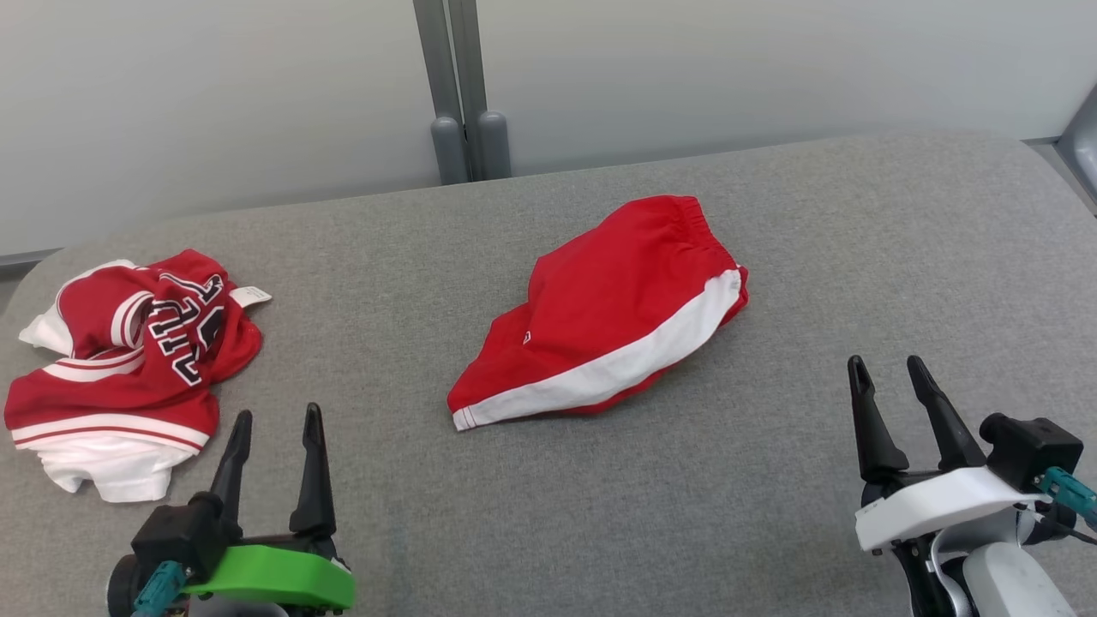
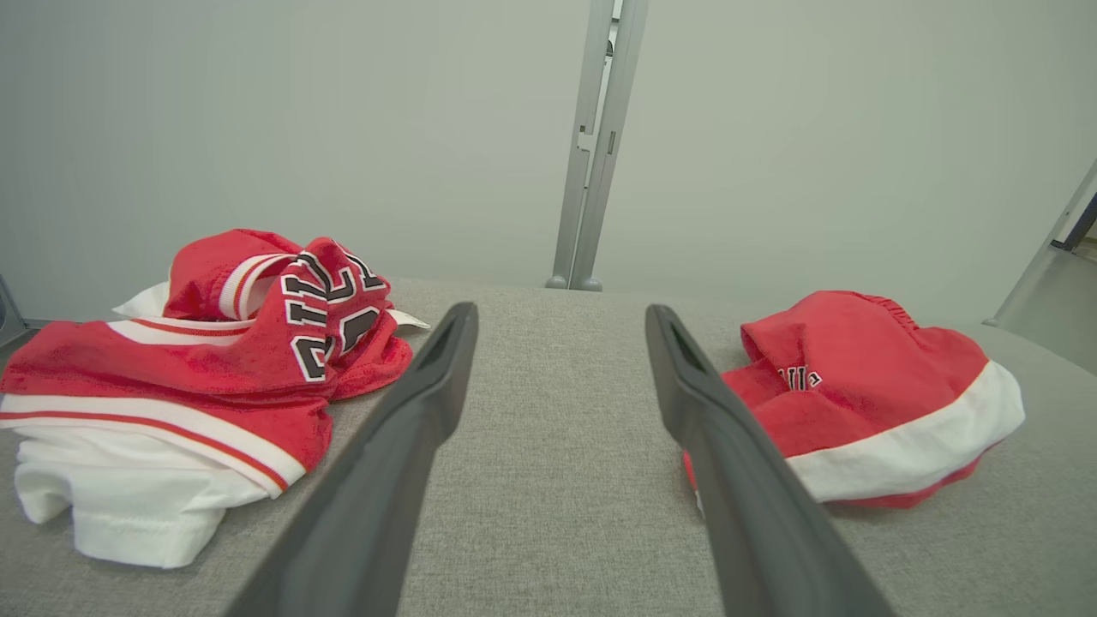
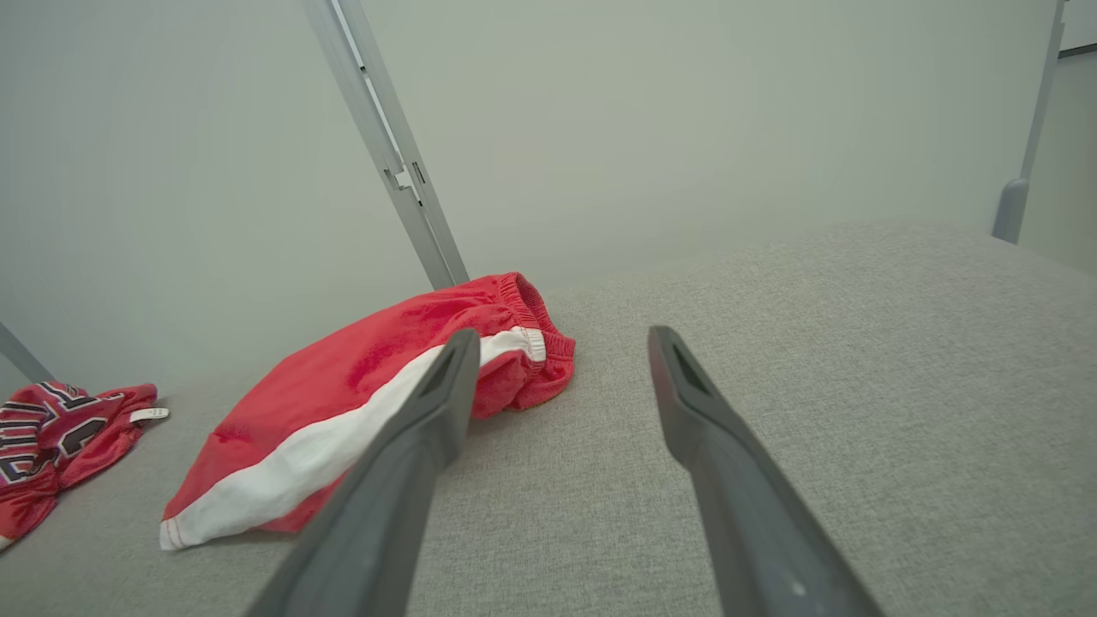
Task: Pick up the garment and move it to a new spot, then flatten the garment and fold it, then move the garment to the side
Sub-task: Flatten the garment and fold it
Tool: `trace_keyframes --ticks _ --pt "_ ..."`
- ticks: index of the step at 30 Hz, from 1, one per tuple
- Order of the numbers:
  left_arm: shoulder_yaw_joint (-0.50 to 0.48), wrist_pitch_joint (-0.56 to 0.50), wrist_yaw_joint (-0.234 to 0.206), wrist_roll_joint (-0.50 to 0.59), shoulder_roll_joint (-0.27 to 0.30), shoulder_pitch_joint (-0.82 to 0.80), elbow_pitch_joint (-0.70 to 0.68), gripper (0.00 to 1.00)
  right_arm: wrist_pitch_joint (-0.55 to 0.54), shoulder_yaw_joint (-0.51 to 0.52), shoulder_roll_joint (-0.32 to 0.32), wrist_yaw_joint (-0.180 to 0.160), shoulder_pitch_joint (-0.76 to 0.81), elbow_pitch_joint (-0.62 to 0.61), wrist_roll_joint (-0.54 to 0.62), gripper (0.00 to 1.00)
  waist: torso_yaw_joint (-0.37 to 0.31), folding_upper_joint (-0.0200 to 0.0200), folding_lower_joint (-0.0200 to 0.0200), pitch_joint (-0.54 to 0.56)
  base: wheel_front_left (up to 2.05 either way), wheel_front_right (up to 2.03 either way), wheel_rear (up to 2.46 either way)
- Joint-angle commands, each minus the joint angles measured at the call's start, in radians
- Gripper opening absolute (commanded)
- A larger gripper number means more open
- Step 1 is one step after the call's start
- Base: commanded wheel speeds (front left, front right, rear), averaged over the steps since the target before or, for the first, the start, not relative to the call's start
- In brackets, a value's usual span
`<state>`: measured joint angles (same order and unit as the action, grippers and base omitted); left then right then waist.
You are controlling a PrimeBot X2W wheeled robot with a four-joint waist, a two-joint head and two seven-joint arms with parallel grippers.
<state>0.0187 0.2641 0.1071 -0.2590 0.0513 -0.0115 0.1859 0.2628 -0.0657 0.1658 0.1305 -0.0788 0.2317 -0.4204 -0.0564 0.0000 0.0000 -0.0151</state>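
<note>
Red shorts lie bunched on the grey surface. I see my left gripper nearer me and left of the shorts, and my right gripper nearer and right of them. Both are spread wide and holding nothing. Crumpled jersey lies well left of the shorts.

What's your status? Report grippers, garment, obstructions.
Open and empty: left gripper, right gripper. Untouched red shorts crumpled at centre of table. Heaped red jersey at far left, apart from shorts; path looks free.
</note>
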Motion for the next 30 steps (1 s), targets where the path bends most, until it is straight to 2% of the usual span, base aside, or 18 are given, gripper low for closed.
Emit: trace_keyframes --ticks 1,10,19,30 --pt "0.008 -0.005 0.006 -0.034 -0.001 -0.013 0.017 1.0 0.002 -0.004 0.005 0.0 -0.021 0.02 -0.012 1.0 -0.002 0.0 0.0 -0.007 0.0 0.0 0.0" --pt "0.121 -0.143 0.018 -0.114 0.0 -0.089 0.055 1.0 -0.126 -0.05 0.039 0.0 -0.208 0.188 -0.104 1.0 0.013 0.0 0.0 -0.06 0.0 0.0 0.0" --pt "0.277 -0.259 0.024 -0.16 0.005 -0.186 0.089 1.0 -0.207 -0.175 0.085 0.0 -0.423 0.355 -0.244 1.0 0.05 0.0 0.0 -0.139 0.0 0.0 0.0" --pt "0.462 -0.351 0.024 -0.272 0.039 -0.334 0.155 1.0 -0.312 -0.315 0.148 0.0 -0.608 0.484 -0.423 1.0 0.091 0.0 0.0 -0.259 0.0 0.0 0.0"
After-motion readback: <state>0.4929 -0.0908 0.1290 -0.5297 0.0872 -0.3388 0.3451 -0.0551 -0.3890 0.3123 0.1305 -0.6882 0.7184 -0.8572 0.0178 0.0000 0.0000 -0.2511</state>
